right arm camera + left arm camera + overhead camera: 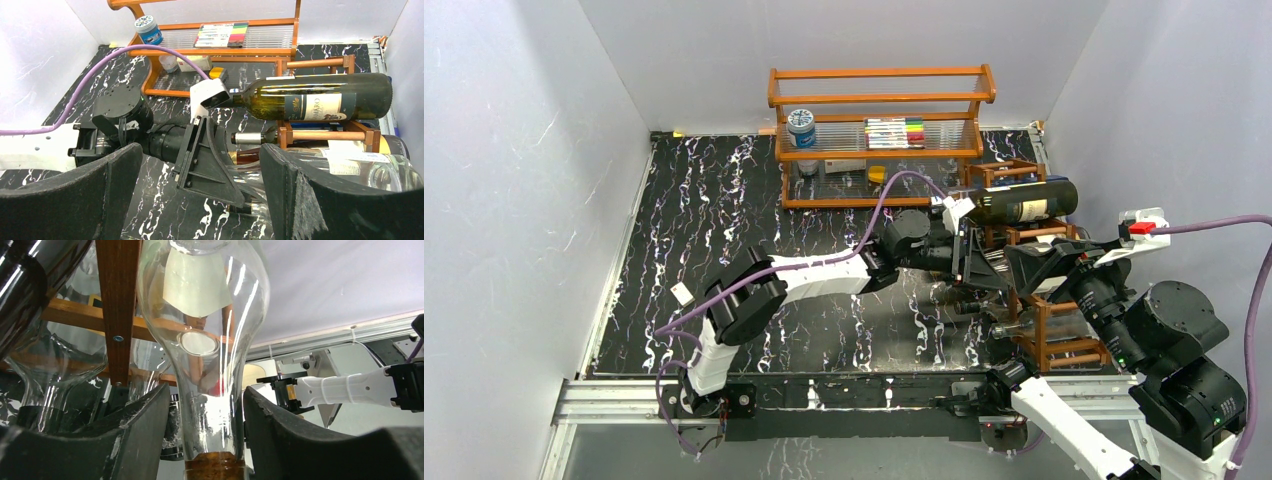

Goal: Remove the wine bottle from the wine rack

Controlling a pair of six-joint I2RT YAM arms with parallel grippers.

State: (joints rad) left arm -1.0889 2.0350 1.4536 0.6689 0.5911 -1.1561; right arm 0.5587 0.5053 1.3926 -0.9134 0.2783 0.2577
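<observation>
My left fingers (135,435) are straddling the corked neck of a clear wine bottle (215,340) lying in a lower cell of the wine rack (320,135). A sliver of gap is showing on one side, so I am not clamping yet. My right fingers (310,195) are hanging spread wide beside the rack, holding nothing. I am worrying about two things: slick glass slipping between my pads, and a snagged pull dragging the frame and rolling the dark bottle (320,97) off its top onto the worktop (724,220).
</observation>
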